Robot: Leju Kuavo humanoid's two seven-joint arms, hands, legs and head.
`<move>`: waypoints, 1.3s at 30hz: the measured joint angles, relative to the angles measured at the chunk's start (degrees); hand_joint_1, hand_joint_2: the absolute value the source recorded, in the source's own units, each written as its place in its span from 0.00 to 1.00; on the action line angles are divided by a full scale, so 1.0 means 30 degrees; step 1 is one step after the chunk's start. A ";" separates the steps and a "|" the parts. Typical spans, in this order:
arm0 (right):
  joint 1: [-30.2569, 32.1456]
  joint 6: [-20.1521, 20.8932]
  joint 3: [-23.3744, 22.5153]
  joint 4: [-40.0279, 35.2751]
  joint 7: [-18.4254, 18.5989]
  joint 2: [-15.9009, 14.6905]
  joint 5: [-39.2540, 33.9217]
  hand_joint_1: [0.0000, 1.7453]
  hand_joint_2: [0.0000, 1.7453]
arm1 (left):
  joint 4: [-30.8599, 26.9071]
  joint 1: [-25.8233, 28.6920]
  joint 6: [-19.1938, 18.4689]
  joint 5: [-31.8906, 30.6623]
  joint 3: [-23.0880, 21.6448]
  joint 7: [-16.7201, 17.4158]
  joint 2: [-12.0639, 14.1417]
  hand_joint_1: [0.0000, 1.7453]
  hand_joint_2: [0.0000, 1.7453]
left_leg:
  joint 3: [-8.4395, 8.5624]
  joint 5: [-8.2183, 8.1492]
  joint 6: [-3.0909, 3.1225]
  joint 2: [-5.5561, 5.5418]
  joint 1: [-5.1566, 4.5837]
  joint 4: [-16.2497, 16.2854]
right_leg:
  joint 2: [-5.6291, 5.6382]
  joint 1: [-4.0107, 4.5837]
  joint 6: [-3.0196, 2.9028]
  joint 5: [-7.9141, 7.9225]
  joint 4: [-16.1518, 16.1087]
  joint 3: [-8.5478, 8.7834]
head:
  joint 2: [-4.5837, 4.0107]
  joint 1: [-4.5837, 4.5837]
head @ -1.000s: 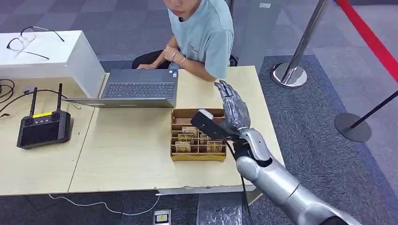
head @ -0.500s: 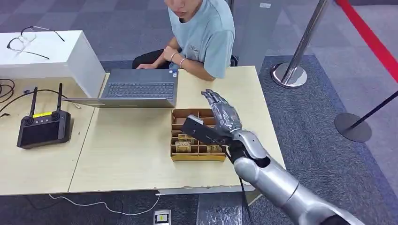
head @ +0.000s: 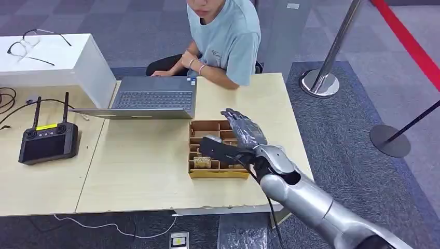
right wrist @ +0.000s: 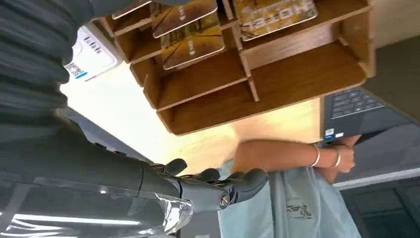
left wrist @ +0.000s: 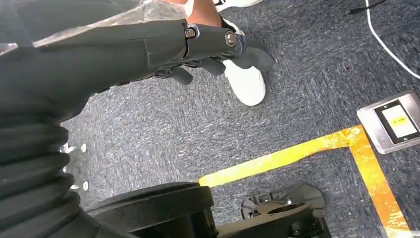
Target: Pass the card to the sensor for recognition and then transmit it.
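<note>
The right robot hand (head: 244, 130) is hovering with its fingers spread and holding nothing over the wooden card box (head: 196, 171) near the right edge of the surface (head: 140, 171), where the cards (head: 202, 162) are standing in the near compartments. The left robot hand (left wrist: 208, 49) is hanging above the carpeted floor (left wrist: 297, 99), fingers open and holding nothing. Farther off, a person (head: 223, 36) is sitting behind a laptop (head: 153, 97).

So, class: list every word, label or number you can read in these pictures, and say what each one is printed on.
"HOTEL", seen upside down in the right wrist view: on a card standing in the wooden card holder.
White barcode label beside the holder: print too small to read.
Logo on the person's shirt: blurred, unreadable.
Yellow sticker on the black controller: too small to read.
Yellow label on the floor plate: unreadable.
</note>
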 joint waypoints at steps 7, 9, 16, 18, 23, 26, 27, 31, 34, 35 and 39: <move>-0.0095 -0.0138 0.0342 0.0262 0.0350 -0.0276 0.0597 0.01 1.00 | 0.0000 0.0002 -0.0015 0.0000 0.0000 0.0000 0.0000 0.00 1.00 | -0.0001 0.0000 0.0000 -0.0001 0.0000 0.0000 | 0.0000 0.0000 0.0000 0.0000 0.0000 -0.0002 | 0.0000 0.0001; -0.0097 -0.0204 0.0408 0.0306 0.0364 -0.0364 0.0633 0.01 1.00 | 0.0000 0.0000 -0.0015 0.0000 0.0000 0.0000 0.0000 0.00 1.00 | 0.0001 0.0000 0.0000 0.0001 0.0000 0.0000 | 0.0000 0.0000 0.0000 0.0000 0.0000 -0.0001 | 0.0000 0.0000; -0.0090 -0.0197 0.0561 0.0539 0.0371 -0.0575 0.0663 0.27 1.00 | 0.0000 0.0001 -0.0015 0.0007 0.0000 0.0000 0.0000 0.00 1.00 | 0.0000 0.0000 0.0000 0.0001 0.0000 0.0000 | 0.0000 0.0000 0.0000 0.0000 0.0000 -0.0002 | 0.0000 0.0001; -0.0092 -0.0197 0.0605 0.0539 0.0379 -0.0634 0.0663 0.29 1.00 | 0.0000 0.0000 -0.0007 0.0007 0.0000 0.0000 0.0000 0.00 1.00 | 0.0001 0.0000 0.0000 0.0000 0.0000 0.0001 | 0.0000 0.0000 0.0000 0.0000 0.0000 -0.0001 | 0.0000 0.0007; -0.0095 -0.0175 0.0605 0.0539 0.0408 -0.0707 0.0721 0.78 1.00 | 0.0000 0.0001 -0.0015 0.0015 0.0000 0.0000 0.0000 0.00 1.00 | 0.0000 0.0000 0.0000 0.0001 0.0000 0.0000 | 0.0000 0.0000 0.0000 0.0000 0.0000 -0.0001 | 0.0000 0.0007; -0.0097 -0.0160 0.0605 0.0539 0.0422 -0.0707 0.0721 0.77 1.00 | 0.0000 0.0001 -0.0014 0.0015 0.0000 0.0000 0.0000 0.00 1.00 | 0.0000 0.0000 0.0000 0.0000 0.0000 0.0000 | 0.0000 0.0000 0.0000 0.0000 0.0000 -0.0001 | -0.0007 0.0000; -0.0098 -0.0153 0.0604 0.0539 0.0430 -0.0707 0.0728 0.69 1.00 | 0.0000 0.0001 -0.0015 0.0007 0.0000 0.0000 0.0000 0.00 1.00 | 0.0000 0.0000 0.0000 0.0000 0.0000 0.0000 | 0.0000 0.0000 0.0000 0.0000 0.0000 0.0000 | 0.0000 0.0000; -0.0147 -0.0153 0.0612 0.0539 0.0430 -0.0707 0.0917 0.58 1.00 | 0.0000 0.0001 -0.0015 0.0015 0.0000 0.0000 0.0000 0.00 1.00 | 0.0001 0.0000 0.0000 -0.0001 0.0000 0.0001 | 0.0000 0.0000 0.0000 0.0000 0.0000 0.0001 | 0.0000 0.0000; -0.0180 -0.0160 0.0619 0.0539 0.0393 -0.0707 0.0983 0.51 1.00 | 0.0000 0.0001 -0.0015 0.0015 0.0000 0.0000 0.0007 0.00 1.00 | 0.0001 0.0000 0.0000 0.0000 0.0000 0.0000 | 0.0000 0.0000 0.0000 0.0000 0.0000 0.0001 | 0.0000 0.0007; -0.0183 -0.0167 0.0619 0.0539 0.0379 -0.0706 0.0983 0.47 1.00 | 0.0000 0.0001 -0.0015 0.0015 0.0000 0.0000 0.0000 0.00 1.00 | 0.0001 0.0000 0.0000 0.0000 0.0000 0.0000 | 0.0000 0.0000 0.0000 0.0000 0.0000 0.0001 | -0.0007 0.0000; -0.0182 -0.0161 0.0634 0.0539 0.0372 -0.0699 0.0983 0.51 1.00 | 0.0000 0.0001 -0.0015 0.0015 0.0000 0.0000 0.0000 0.00 1.00 | 0.0000 0.0000 0.0000 0.0000 0.0000 0.0000 | 0.0000 0.0000 0.0000 0.0000 0.0000 0.0001 | 0.0000 0.0000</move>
